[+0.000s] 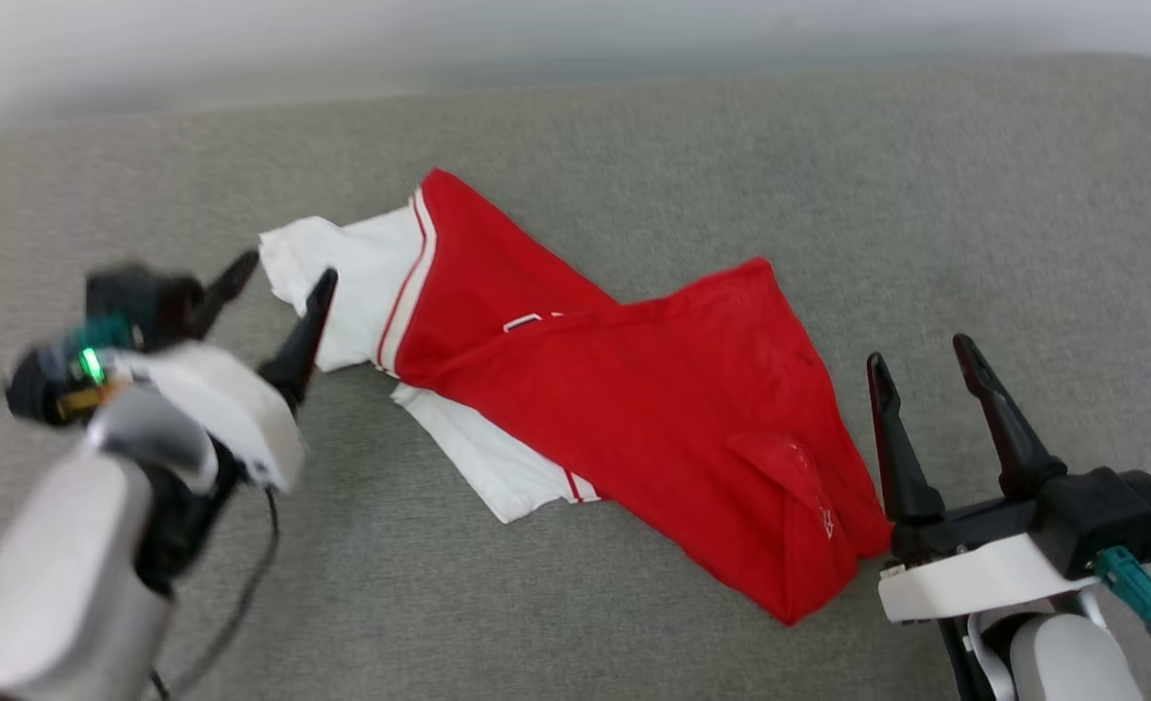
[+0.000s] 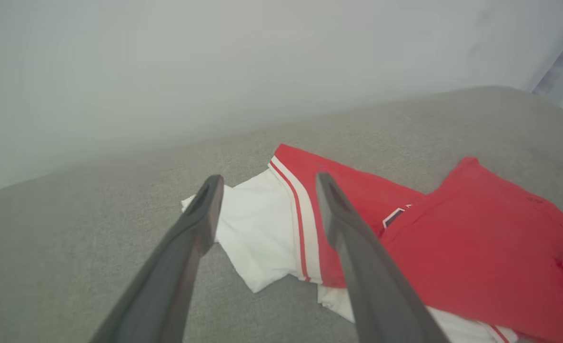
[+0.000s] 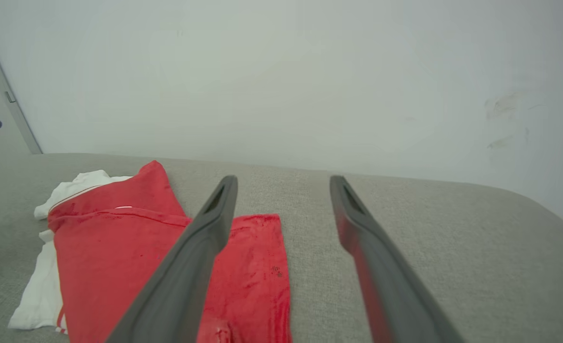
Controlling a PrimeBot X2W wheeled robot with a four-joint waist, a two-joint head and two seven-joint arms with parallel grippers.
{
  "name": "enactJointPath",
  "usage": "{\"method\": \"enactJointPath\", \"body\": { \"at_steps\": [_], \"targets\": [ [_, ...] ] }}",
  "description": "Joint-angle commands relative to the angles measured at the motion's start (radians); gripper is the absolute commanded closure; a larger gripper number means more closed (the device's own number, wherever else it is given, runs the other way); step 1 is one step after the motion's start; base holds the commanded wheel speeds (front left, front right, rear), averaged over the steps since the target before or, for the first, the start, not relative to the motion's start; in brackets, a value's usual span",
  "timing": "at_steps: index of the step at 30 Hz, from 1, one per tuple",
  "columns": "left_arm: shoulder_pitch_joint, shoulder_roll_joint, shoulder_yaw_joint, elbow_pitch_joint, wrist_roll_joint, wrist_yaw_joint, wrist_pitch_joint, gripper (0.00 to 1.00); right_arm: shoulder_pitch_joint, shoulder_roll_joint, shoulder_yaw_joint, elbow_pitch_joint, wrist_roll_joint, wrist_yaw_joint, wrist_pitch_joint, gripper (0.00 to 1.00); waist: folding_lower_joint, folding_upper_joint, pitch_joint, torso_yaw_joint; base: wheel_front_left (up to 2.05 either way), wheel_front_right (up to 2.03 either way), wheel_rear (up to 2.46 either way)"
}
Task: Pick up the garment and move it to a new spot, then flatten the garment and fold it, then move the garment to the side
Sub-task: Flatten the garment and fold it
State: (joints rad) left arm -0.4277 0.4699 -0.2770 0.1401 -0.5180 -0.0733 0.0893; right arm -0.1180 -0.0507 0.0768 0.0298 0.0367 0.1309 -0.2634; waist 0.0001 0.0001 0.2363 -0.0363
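Note:
The garment (image 1: pixel 634 409) is a red shirt with white sleeves and striped trim, lying roughly folded and slanted across the grey cushion. My left gripper (image 1: pixel 283 277) is open and blurred near the garment's white sleeve (image 2: pixel 257 238), its fingers in the air with nothing held. Just right of the garment's lower red corner (image 3: pixel 257 267), my right gripper (image 1: pixel 921 355) stands open and empty. A sliver of dark lettering (image 2: pixel 395 216) peeks from under a red fold.
The grey fabric surface (image 1: pixel 975 195) stretches wide behind and to the right of the garment. A pale wall (image 3: pixel 281 71) rises behind its far edge. A cable (image 1: pixel 244 584) hangs from my left wrist.

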Motion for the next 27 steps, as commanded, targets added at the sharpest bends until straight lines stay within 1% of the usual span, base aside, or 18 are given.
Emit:
{"method": "enactJointPath", "body": {
  "at_steps": [1, 4, 7, 9, 12, 15, 18, 22, 25, 26, 27],
  "targets": [
    [-0.028, 0.013, 0.003, 0.004, -0.009, -0.006, 0.021, 0.0, -0.015, 0.001, -0.001, -0.006, 0.005, 0.0, -0.002, 0.0, -0.0001, -0.0001, 0.04, -0.031, 0.0, 0.0, 0.0],
    [-0.127, 0.066, -0.034, 0.034, -0.065, -0.035, 0.227, 0.0, -0.028, 0.001, -0.007, -0.013, 0.014, 0.0, -0.002, 0.0, -0.0001, -0.0001, 0.081, -0.054, 0.0, 0.0, 0.0],
    [-0.221, 0.134, -0.073, 0.064, -0.122, -0.048, 0.434, 0.0, -0.038, 0.001, -0.006, -0.017, 0.024, 0.0, -0.002, 0.0, -0.0001, -0.0001, 0.119, -0.077, 0.0, 0.0, 0.0],
    [-0.269, 0.17, -0.093, 0.081, -0.155, -0.053, 0.545, 0.0, -0.05, 0.001, -0.005, -0.019, 0.034, 0.0, -0.002, 0.0, -0.0001, -0.0001, 0.141, -0.093, 0.0, 0.0, 0.0],
    [-0.316, 0.209, -0.112, 0.108, -0.191, -0.054, 0.666, 0.0, -0.057, 0.001, -0.004, -0.024, 0.049, 0.0, -0.002, 0.0, -0.0001, -0.0001, 0.169, -0.112, 0.0, 0.0, 0.0],
    [-0.344, 0.24, -0.128, 0.129, -0.197, -0.054, 0.736, 0.0, -0.07, 0.001, -0.002, -0.027, 0.064, 0.0, -0.002, 0.0, -0.0001, -0.0001, 0.192, -0.125, 0.0, 0.0, 0.0],
    [-0.358, 0.254, -0.139, 0.152, -0.198, -0.05, 0.776, 0.0, -0.073, 0.001, -0.001, -0.027, 0.073, 0.0, -0.002, 0.0, -0.0001, -0.0001, 0.209, -0.133, 0.0, 0.0, 0.0],
    [-0.348, 0.258, -0.155, 0.188, -0.194, -0.043, 0.809, 0.0, -0.085, 0.001, 0.001, -0.031, 0.077, 0.0, -0.002, 0.0, -0.0001, -0.0001, 0.227, -0.14, 0.0, 0.0, 0.0],
    [-0.323, 0.259, -0.179, 0.217, -0.201, -0.046, 0.844, 0.0, -0.088, 0.001, 0.001, -0.032, 0.08, 0.0, -0.002, 0.0, -0.0001, -0.0001, 0.235, -0.142, 0.0, 0.0, 0.0],
    [-0.313, 0.257, -0.184, 0.226, -0.209, -0.047, 0.853, 0.83, -0.088, 0.001, 0.0, -0.032, 0.08, 0.0, -0.002, 0.0, -0.0001, -0.0001, 0.237, -0.142, 0.0, 0.0, 0.0],
    [-0.303, 0.246, -0.181, 0.229, -0.23, -0.05, 0.829, 1.0, -0.092, 0.001, -0.002, -0.028, 0.079, 0.0, -0.002, 0.0, -0.0001, -0.0001, 0.235, -0.143, 0.0, 0.0, 0.0]
  ]
}}
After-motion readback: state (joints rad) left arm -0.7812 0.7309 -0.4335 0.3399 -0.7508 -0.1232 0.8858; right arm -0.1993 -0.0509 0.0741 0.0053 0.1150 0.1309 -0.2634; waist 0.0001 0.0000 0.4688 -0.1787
